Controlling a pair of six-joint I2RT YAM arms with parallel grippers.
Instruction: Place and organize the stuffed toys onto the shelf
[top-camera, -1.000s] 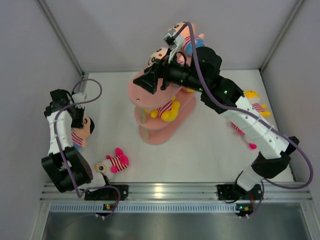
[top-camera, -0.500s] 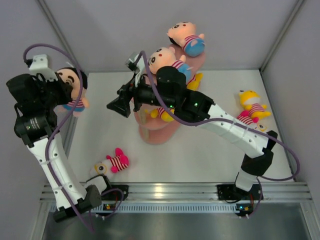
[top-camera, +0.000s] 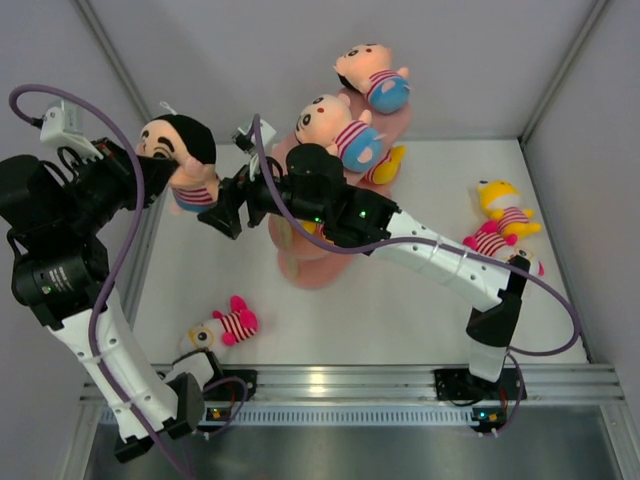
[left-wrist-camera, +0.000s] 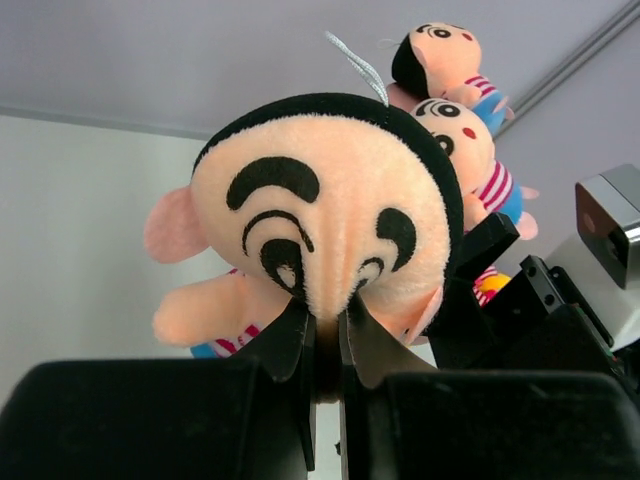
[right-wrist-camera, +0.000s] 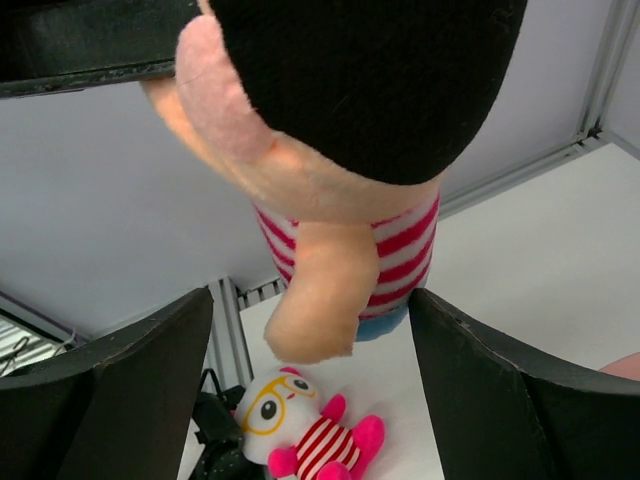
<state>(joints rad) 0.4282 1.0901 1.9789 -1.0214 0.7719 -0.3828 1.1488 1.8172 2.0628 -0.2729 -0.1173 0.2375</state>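
1. My left arm is raised high. The left gripper (left-wrist-camera: 322, 322) is pinched tight on the face of the black-haired peach plush doll in a striped shirt (top-camera: 185, 160), which hangs in the air beside the shelf.
2. My right arm reaches across. The right gripper (right-wrist-camera: 310, 300) gapes wide, one finger on either side of the doll's body, neither touching it.
3. The tall salmon-pink three-tier shelf (top-camera: 300, 272) carries two peach-headed dolls with blue bottoms (top-camera: 372, 75) and two yellow plush toys (top-camera: 388, 163).

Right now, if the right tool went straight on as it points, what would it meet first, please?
Most likely the doll held in the left tool: its striped body hangs just ahead, between the right tool's open fingers.
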